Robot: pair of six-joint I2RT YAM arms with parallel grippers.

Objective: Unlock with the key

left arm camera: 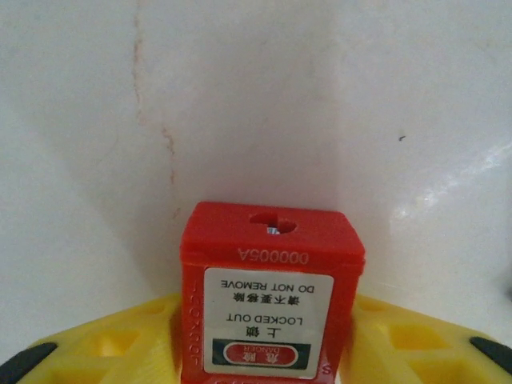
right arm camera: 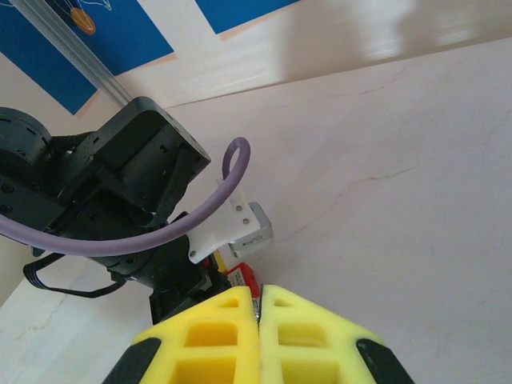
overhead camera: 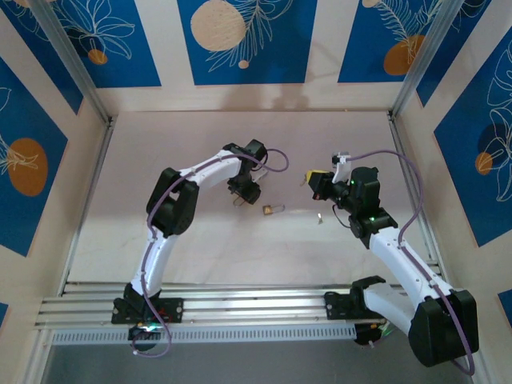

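Gripping a red padlock [left arm camera: 272, 296] with the left jaws, round keyhole [left arm camera: 272, 222] pointing sideways. Pressing the right jaws' yellow fingers [right arm camera: 216, 328] tightly shut.

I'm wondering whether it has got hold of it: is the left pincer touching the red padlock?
Touching. In the left wrist view the left pincer's yellow fingers sit flush against both sides of the red padlock, with no gap showing.
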